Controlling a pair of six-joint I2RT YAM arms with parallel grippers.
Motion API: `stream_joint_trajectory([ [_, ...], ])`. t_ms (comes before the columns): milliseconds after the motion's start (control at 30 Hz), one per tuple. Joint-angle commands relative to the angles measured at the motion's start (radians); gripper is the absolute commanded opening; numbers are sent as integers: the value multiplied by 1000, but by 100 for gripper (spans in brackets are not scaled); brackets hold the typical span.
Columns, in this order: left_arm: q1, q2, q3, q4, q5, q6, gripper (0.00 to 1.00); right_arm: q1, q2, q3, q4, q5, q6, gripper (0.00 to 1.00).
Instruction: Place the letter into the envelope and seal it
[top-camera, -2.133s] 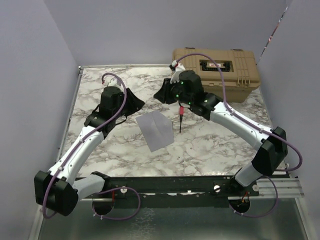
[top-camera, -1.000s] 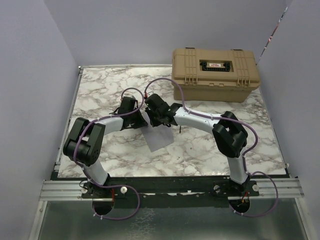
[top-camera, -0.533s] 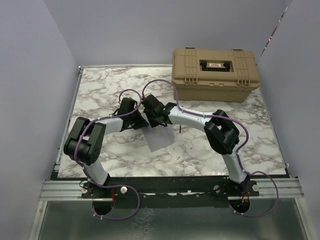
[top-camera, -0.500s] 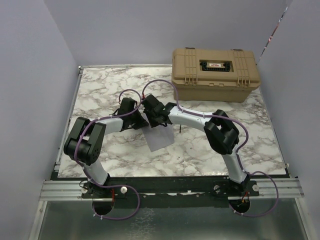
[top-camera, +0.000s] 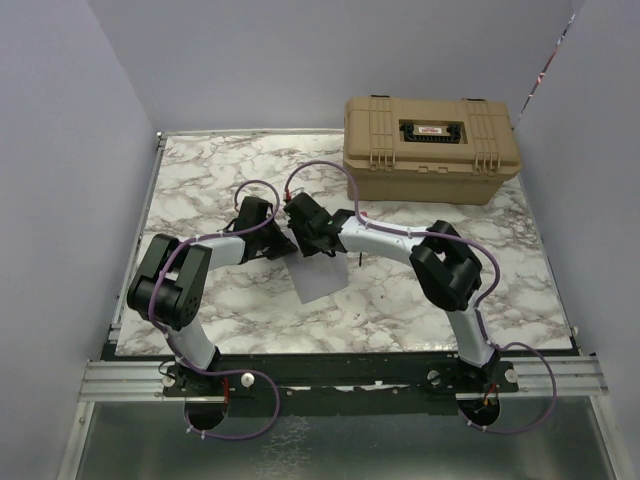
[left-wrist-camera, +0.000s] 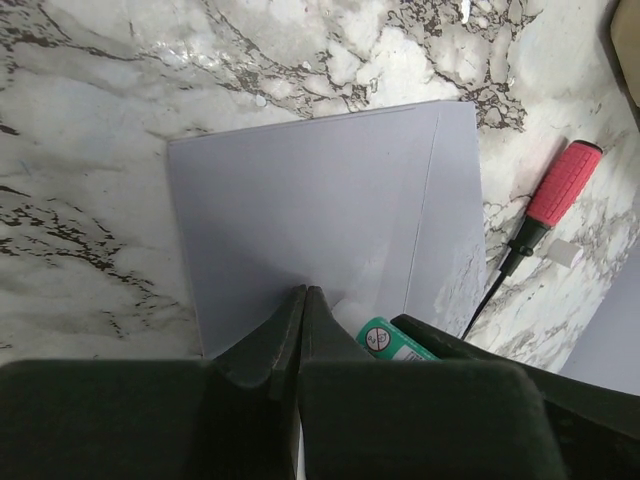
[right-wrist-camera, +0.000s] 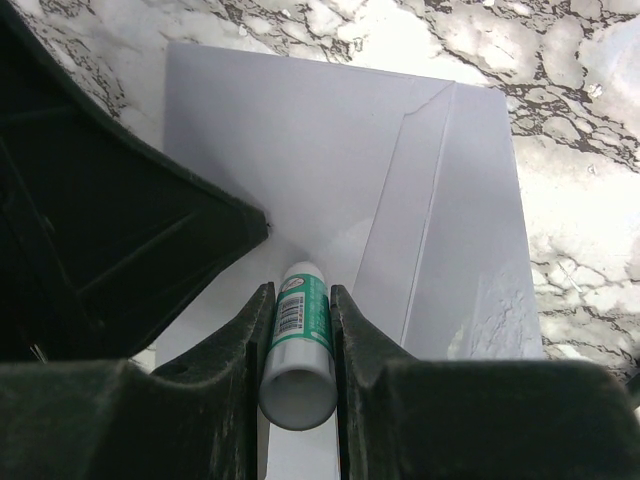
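The grey envelope (top-camera: 318, 277) lies flat on the marble table, its flap crease showing in the left wrist view (left-wrist-camera: 300, 190) and the right wrist view (right-wrist-camera: 330, 140). My left gripper (top-camera: 283, 244) is shut, its closed fingertips (left-wrist-camera: 303, 293) resting on the envelope's far end. My right gripper (top-camera: 311, 247) is shut on a green and white glue stick (right-wrist-camera: 300, 330), whose white tip touches the envelope beside the left fingers; the stick also shows in the left wrist view (left-wrist-camera: 385, 340). The letter is out of view.
A screwdriver with a red handle (left-wrist-camera: 560, 185) lies on the marble just right of the envelope (top-camera: 357, 256). A big tan hard case (top-camera: 430, 145) stands at the back right. Both arms reach in low over the table's middle.
Two seconds ago both grippers were raised behind the envelope. They have come down together onto its far edge. Over the last half second the right gripper has barely shifted.
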Motion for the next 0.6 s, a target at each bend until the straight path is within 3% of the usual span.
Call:
stream_joint_trajectory([
  [0,1,88,-59,-146,-78,4,0,5,-20,-99,-27,-22,-57,0],
  [467,2,126,-70,-153,-113,-38,0,10,-99,-116,-90,-203,-82,0],
  [567,1,124,-73,-153,-118,-39,0,11,-105,-194,-63,-227,-80,0],
])
